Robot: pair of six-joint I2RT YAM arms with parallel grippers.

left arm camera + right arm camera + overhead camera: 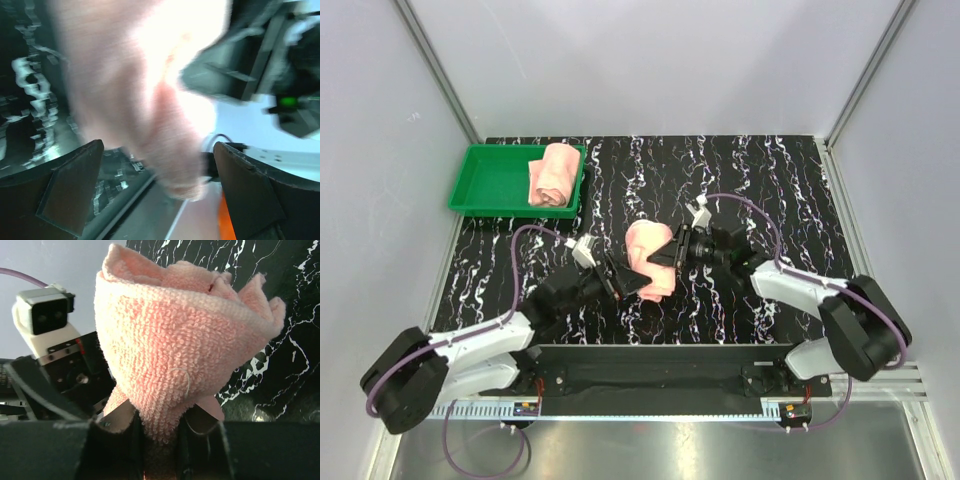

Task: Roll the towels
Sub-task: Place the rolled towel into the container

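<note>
My right end effector (pixel 160 440) pinches the rolled towel (pixel 185 340) at mid-desk (pixel 770 180); my left end effector (pixel 159 175) stands open around it. It looks soft, light and prone to unrolling, so I'd grip across the roll.

This looks like a robotics lab test cell: plain pale wall panels (pixel 650 60) held in bare aluminium posts (pixel 435 65) box in a black marble-patterned tabletop (pixel 740 180), with the left arm (pixel 480 345) and right arm (pixel 800 290) bolted to a metal rail (pixel 650 408) at its near edge.
</note>
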